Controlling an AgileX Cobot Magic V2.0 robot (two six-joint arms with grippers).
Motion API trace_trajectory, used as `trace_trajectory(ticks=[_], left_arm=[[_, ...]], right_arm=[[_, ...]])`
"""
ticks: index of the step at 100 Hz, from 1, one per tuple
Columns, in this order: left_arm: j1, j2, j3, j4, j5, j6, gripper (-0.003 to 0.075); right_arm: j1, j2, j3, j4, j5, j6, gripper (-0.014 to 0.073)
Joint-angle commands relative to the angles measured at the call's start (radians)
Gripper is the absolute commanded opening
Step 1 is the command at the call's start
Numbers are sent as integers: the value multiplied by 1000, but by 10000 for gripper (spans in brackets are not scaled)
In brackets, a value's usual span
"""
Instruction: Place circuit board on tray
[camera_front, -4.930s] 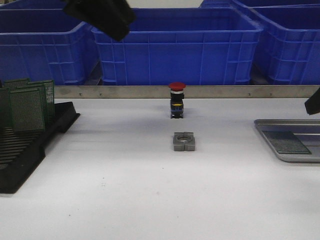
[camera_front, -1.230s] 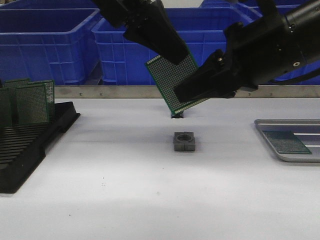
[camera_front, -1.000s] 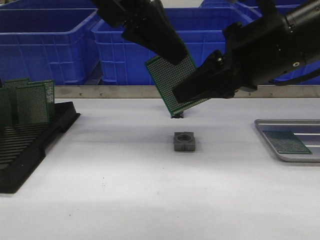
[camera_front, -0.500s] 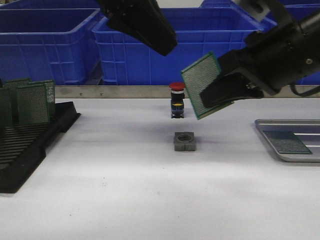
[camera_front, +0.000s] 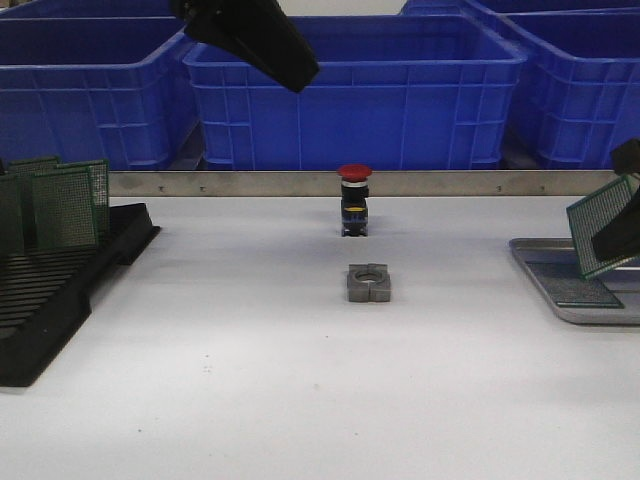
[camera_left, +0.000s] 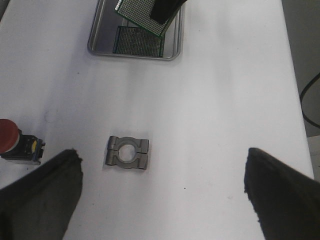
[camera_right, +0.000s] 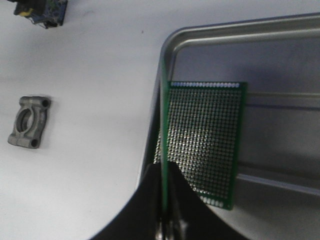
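In the front view the right gripper (camera_front: 622, 240) is clamped on a circuit board (camera_front: 602, 226), tilted just above the tray (camera_front: 540, 262). In the left wrist view the left gripper (camera_left: 160, 192) hangs with fingers wide apart above a metal clamp (camera_left: 127, 153). The right wrist view shows the held board edge-on between the fingers, with a second board (camera_right: 207, 135) flat on the tray floor beneath the gripper.

**Bystander items on the table**

White table (camera_front: 250, 380). Near centre: grey metal clamp block (camera_front: 368, 283) with round bore, lying flat. Behind it, apart: red-capped push button (camera_front: 354, 200), black body, standing upright. Left edge: black slotted rack (camera_front: 55, 290), several green perforated boards (camera_front: 62, 208) standing upright in its rear slots. Metal strip (camera_front: 300, 183) along the table's far edge. Beyond it, a row of blue plastic bins (camera_front: 360, 95); their contents not visible.
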Motion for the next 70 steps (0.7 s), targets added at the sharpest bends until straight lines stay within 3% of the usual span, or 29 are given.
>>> trace_trajectory(ticks=[1,8,14,19,27,33,38,46,58,70], left_arm=[[1,-60,-31,-64,54,-10,617],[1,-60,-31,-62,54,-18,617],[1,-60,-31,-60,54,-43,617],[1,-60,-31,-52,52,-60,608],[8,-60,-32,-39,48,-97,526],[20,-62,-39,-34,48,-126,414],[35,-64,-49,-26,49,-173,248],[67,-71,-50,-25,55,-200,-25],[124,-94,-50,-28,55,-272,-20],[173,-140,-45,-26,45,-281,-20]], right_arm=[[-4,-16,-55,-16,60,-4,179],[-4,-17,-76,-58,60,-4,412],[-6,-20,-92,-92,55,-2,546],[-7,-27,-105,-120,49,-2,593],[-13,-44,-123,-149,50,-2,577],[-13,-69,-127,-167,58,-2,536],[-13,-95,-127,-170,66,-2,477],[-13,-146,-127,-170,95,-2,276],[-13,-230,-123,-172,152,-4,-123],[2,-320,-118,-169,134,-4,-112]])
